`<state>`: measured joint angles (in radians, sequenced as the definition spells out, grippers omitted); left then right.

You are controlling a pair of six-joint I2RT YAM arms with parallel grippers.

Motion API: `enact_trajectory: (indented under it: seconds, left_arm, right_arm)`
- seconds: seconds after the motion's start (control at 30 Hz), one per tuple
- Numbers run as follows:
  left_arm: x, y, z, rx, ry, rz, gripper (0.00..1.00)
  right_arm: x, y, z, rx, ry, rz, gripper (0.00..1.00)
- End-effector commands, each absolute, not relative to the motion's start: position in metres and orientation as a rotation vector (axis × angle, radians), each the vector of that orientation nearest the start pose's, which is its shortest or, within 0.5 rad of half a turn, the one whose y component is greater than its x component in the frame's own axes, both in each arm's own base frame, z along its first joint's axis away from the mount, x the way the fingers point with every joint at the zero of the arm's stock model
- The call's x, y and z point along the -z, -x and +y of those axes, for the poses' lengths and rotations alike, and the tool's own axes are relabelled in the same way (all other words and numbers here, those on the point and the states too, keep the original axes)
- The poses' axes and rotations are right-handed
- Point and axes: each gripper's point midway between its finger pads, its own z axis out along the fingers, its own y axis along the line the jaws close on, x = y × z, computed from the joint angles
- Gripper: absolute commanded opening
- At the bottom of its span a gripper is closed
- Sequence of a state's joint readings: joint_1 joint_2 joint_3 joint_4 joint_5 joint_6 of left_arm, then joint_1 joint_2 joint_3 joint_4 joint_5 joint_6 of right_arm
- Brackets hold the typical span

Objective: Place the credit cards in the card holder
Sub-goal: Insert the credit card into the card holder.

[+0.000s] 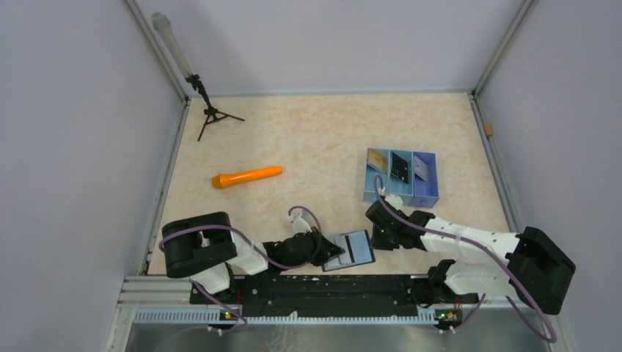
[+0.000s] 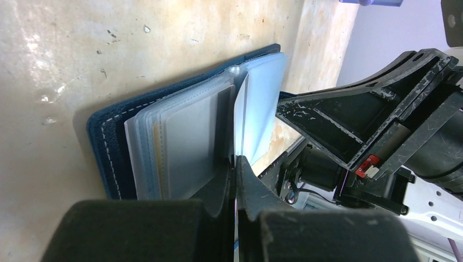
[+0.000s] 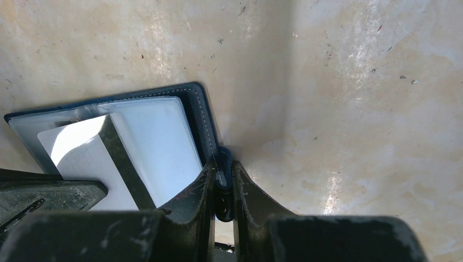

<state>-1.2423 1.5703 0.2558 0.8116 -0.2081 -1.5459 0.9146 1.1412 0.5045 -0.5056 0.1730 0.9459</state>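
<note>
Robot lab test cell: a boxed-in bench rig.
Left arm (image 1: 213, 253) and right arm (image 1: 477, 246) are bolted to a black plate (image 1: 315, 287) and a slotted aluminium rail (image 1: 293, 315) at the near edge of the worktop (image 1: 323, 139). Each ends in a two-finger tool: left tool (image 2: 236, 164), right tool (image 3: 223, 174). Plain grey panels (image 1: 73, 147) on metal corner posts (image 1: 158, 51) enclose the worktop. Purple cables (image 1: 528, 312) loop along the arms. A small black tripod (image 1: 213, 115) stands in the far left corner.
</note>
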Motion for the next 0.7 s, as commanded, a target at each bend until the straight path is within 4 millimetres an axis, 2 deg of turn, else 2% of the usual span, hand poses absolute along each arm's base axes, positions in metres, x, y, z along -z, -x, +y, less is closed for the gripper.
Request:
enact_trajectory:
  seconds: [0.0, 0.33, 0.67]
  left_arm:
    - [-0.0162, -0.1119, -0.3373, 1.312, 0.517, 2.406, 0.00]
    - [-0.0188, -0.1157, -0.3395, 1.305, 0.484, 2.393, 0.00]
    - [-0.0197, -0.1180, -0.3320, 1.261, 0.486, 2.389, 0.00]
  right_arm:
    - [-0.0118, -0.1287, 0.1745, -0.274, -0.068, 2.756, 0.00]
    - [-0.0112, -0.1277, 0.1730, -0.266, -0.063, 2.759, 0.00]
    - [-0.0129, -0.1281, 0.1709, -0.253, -0.063, 2.755, 0.00]
